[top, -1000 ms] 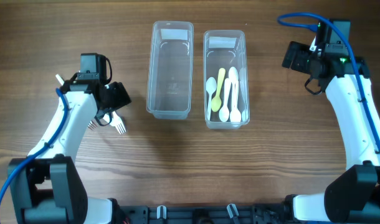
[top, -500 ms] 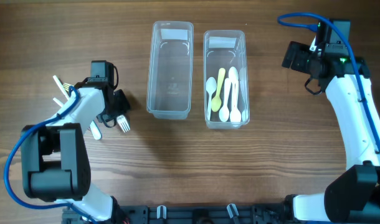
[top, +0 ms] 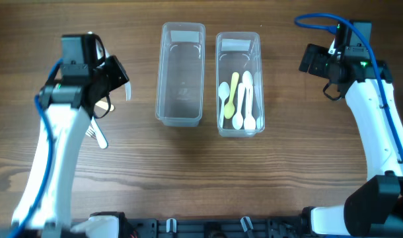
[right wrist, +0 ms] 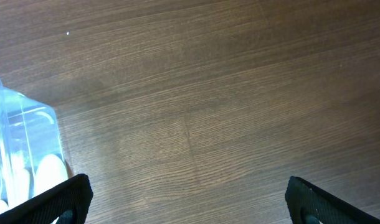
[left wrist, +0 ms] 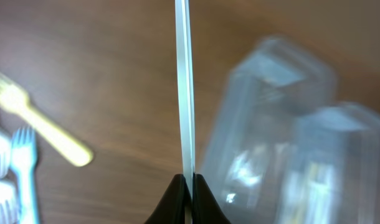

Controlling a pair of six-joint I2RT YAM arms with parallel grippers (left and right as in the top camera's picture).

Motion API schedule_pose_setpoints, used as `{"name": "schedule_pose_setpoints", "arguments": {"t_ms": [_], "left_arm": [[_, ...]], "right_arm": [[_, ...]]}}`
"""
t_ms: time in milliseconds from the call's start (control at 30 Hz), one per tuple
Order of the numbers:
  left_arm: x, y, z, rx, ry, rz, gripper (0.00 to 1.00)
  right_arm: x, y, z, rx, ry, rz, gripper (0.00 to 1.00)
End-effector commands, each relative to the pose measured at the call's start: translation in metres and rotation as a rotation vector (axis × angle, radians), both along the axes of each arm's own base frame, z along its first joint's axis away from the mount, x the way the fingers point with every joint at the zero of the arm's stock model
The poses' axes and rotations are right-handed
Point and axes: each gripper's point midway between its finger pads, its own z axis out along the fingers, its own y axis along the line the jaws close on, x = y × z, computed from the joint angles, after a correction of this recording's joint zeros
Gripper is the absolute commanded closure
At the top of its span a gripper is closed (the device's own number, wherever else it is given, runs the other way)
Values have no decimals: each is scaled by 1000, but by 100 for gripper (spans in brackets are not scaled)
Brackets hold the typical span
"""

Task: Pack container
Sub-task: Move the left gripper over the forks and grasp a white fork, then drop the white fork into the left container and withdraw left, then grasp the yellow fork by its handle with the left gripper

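Now that jaws closed, L gripper [left wrist: 188,180] grips white fork [left wrist: 185,93], raised.

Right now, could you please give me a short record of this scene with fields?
left end effector: shut on a white utensil
right end effector: open, holding nothing
left container: empty
right container: spoons inside
table: loose forks lying near the left arm
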Motion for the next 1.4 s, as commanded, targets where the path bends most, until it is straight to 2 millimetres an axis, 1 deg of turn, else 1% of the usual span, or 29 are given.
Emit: {"name": "schedule_pose_setpoints", "arguments": {"t_ms": [0,33,67,133,200,233,267,333,367,400,433,467,500,533,567,600,633,667,700,733,800,900,933,967,1033,1067,1133,1233,1367], "left_arm": [[-14,-71,18,43,-78,-339,96],[-17,-89,11,91,-71,-424,96],[-16,-99,3,121,-56,-448,96],[-9,-116,-19,148,-18,-480,96],[0,-126,-49,149,42,-502,96],[4,-128,-60,151,60,-503,87],[7,-129,-68,152,71,-504,46],[8,-129,-71,153,76,-504,33],[9,-129,-70,153,71,-504,27],[10,-127,-63,151,54,-497,27],[13,-115,-48,159,28,-442,27],[13,-104,-41,169,21,-387,27],[13,-73,-25,191,7,-233,25],[9,-45,-15,199,7,-88,23],[-4,-6,-4,191,21,106,21],[-18,24,0,163,45,235,20],[-25,39,0,150,65,294,18],[-38,65,-5,143,114,380,17],[-45,80,-11,147,146,419,16],[-55,100,-23,149,196,478,15],[-66,125,-44,146,253,552,15],[-66,151,-70,137,276,626,14],[-64,154,-76,129,275,633,14],[-59,158,-87,108,278,637,14],[-52,158,-101,80,292,631,14],[-38,155,-114,49,292,602,15],[-27,158,-126,44,284,600,15],[-13,162,-139,56,267,581,16],[6,157,-147,11,226,545,23]], "right_arm": [[1,-2,16,-14,-37,5,0],[1,-2,16,-14,-37,5,0],[1,-2,16,-14,-37,5,0],[1,-2,16,-14,-37,5,0],[1,-2,16,-14,-37,5,0],[1,-2,16,-14,-37,5,0],[1,-2,16,-14,-37,4,0],[1,-2,16,-14,-37,5,0],[1,-2,16,-14,-37,5,0],[1,-2,16,-14,-37,5,0],[1,-2,16,-14,-37,5,0],[1,-2,16,-14,-37,5,0],[1,-2,16,-14,-37,5,0],[1,-2,16,-14,-37,5,0],[1,-2,16,-14,-37,4,0],[1,-2,16,-14,-37,5,0],[1,-2,16,-14,-37,5,0],[1,-2,16,-14,-37,4,0],[1,-2,16,-14,-37,5,0],[1,-2,16,-14,-37,4,0],[1,-2,16,-14,-37,5,0],[1,-2,16,-14,-37,5,0],[1,-2,16,-14,-37,5,0],[1,-2,16,-14,-37,5,0],[1,-2,16,-14,-37,5,0],[1,-2,16,-14,-37,5,0],[1,-2,16,-14,-37,5,0],[1,-2,16,-14,-37,5,0],[1,-2,16,-14,-37,5,0]]}}
